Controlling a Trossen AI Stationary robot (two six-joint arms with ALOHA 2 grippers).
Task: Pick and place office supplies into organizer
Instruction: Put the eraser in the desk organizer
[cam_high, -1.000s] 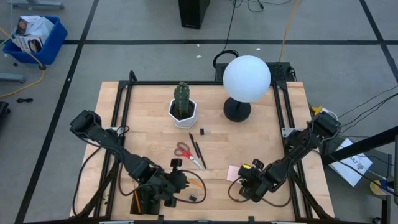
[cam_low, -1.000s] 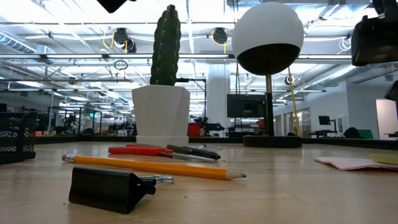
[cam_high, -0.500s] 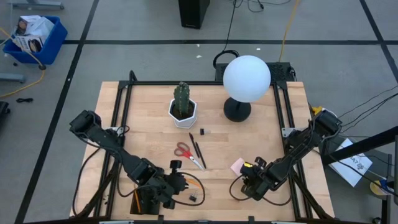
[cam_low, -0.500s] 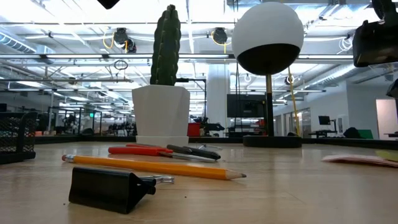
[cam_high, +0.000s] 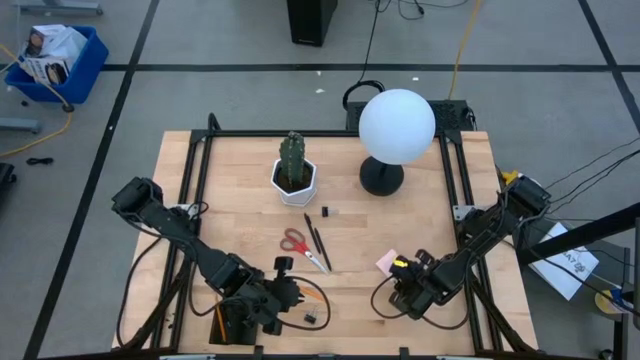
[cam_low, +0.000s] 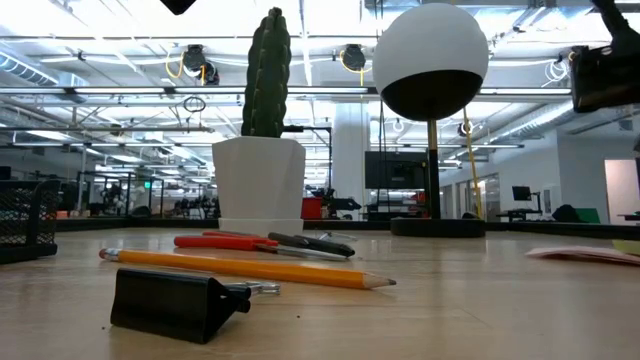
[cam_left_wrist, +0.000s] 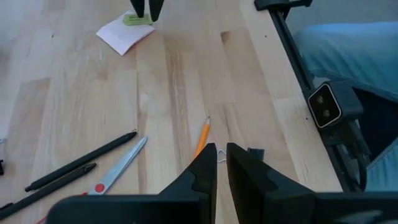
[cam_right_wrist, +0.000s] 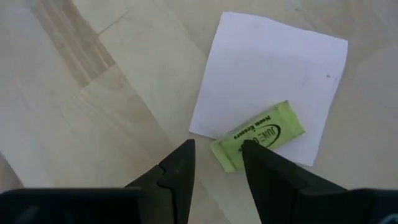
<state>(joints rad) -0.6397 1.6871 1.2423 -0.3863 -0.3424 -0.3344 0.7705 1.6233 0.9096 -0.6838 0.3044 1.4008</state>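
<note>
While the right pincer (cam_right_wrist: 214, 165) hangs just above the pink sticky-note pad (cam_right_wrist: 273, 87), its fingers are seen half apart, with nothing held between them; one finger (cam_right_wrist: 267, 171) covers part of a small yellow-green eraser (cam_right_wrist: 264, 134) that lies on the edge of the pad. The step in hand is judged to be the approach to this eraser or to the pad. For the next move, the pincer must be lowered and centred so that the chosen item comes between both fingers before they are closed.

The left pincer (cam_left_wrist: 219, 168) is held well above the surface (cam_left_wrist: 174, 74) with its fingers almost together, and nothing is gripped; the orange pencil (cam_left_wrist: 201, 135) lies just beyond its tips, with the scissors (cam_left_wrist: 118, 167) and two dark pens (cam_left_wrist: 74, 165) to one side.

From the high view, the organizer (cam_high: 228, 322) is partly seen at the near edge of the surface, mostly hidden under the left arm. The eraser's printed label is shown only by the right wrist view. The black binder clip (cam_low: 175, 303) beside the pencil is seen clearly in the low view, whereas from above it is only a small dark mark.
</note>
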